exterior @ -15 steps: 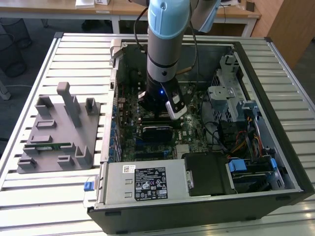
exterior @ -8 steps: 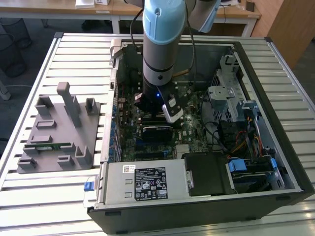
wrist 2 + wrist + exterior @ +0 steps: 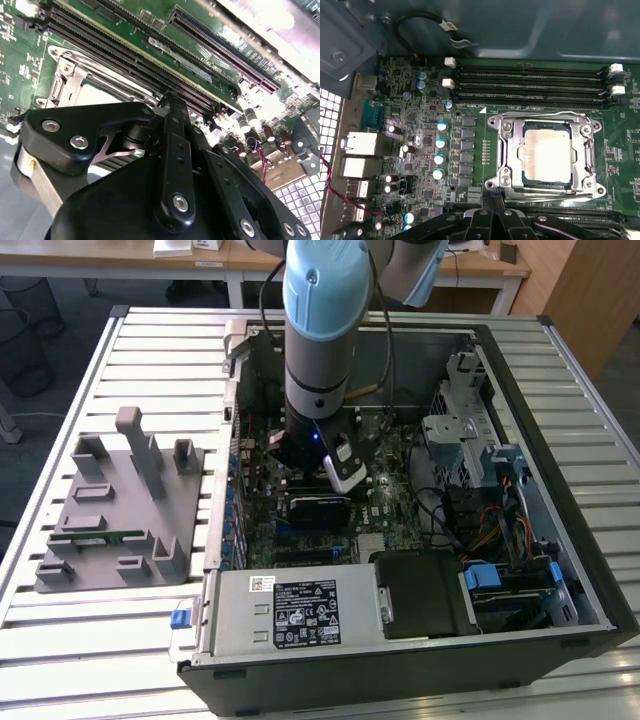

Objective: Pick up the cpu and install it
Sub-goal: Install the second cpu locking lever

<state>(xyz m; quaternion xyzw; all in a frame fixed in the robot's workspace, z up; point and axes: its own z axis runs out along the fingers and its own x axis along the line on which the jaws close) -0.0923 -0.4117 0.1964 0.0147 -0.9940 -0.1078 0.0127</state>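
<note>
**CPU seated in socket; tool empty above the board**

The cpu (image 3: 546,152) lies flat inside the motherboard socket (image 3: 546,150), its pale metal top framed squarely by the silver retention frame (image 3: 507,150); it sits just ahead of the tool (image 3: 492,220) and below it in the first wrist view; placement therefore appears done. The tool hangs low over the motherboard (image 3: 385,500) inside the open computer case (image 3: 560,420); its black linkages look drawn together with nothing pinched between them. The grey parts fixture (image 3: 120,505) stands well off to the side on the counter (image 3: 60,420); whether the socket latch is locked cannot be told.
</note>
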